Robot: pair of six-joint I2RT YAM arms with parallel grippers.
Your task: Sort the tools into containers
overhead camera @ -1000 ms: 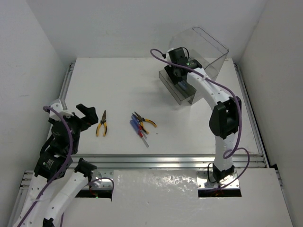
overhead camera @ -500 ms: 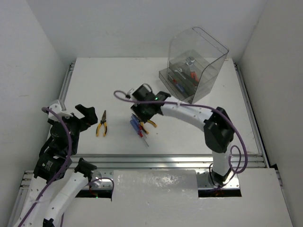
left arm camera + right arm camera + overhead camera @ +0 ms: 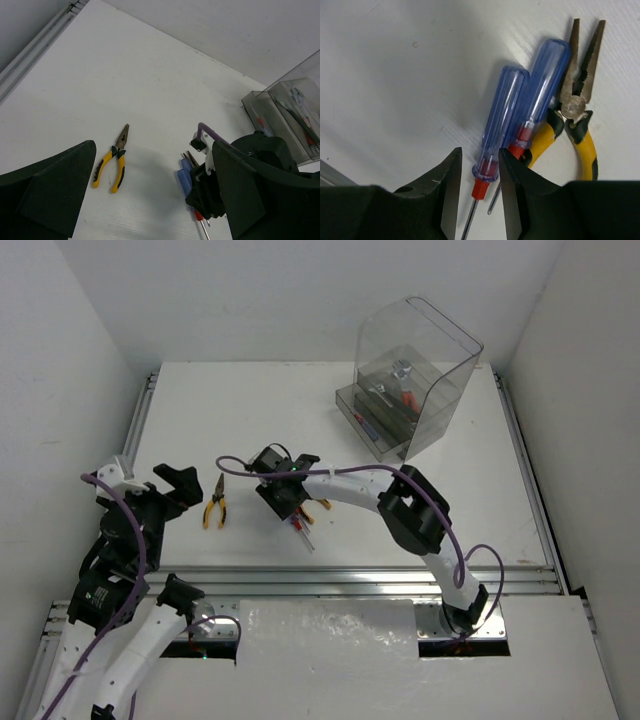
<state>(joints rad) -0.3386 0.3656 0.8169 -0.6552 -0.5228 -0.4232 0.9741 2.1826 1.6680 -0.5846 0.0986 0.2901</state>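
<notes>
The right tool (image 3: 476, 194) stands with fingers apart astride one slim blue-handled screwdriver (image 3: 501, 120) on the white worktop (image 3: 395, 60). It seems aligned to pinch it alone, clear of the yellow-handled pliers (image 3: 573, 107) alongside. The left tool (image 3: 155, 200) gapes idle.

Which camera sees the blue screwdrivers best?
The right wrist camera: both blue screwdrivers fill the picture, side by side, one between the open fingers of the right claw. From the left wrist they look small, partly behind that claw. From the top, the claw covers nearly all of their handles.
</notes>
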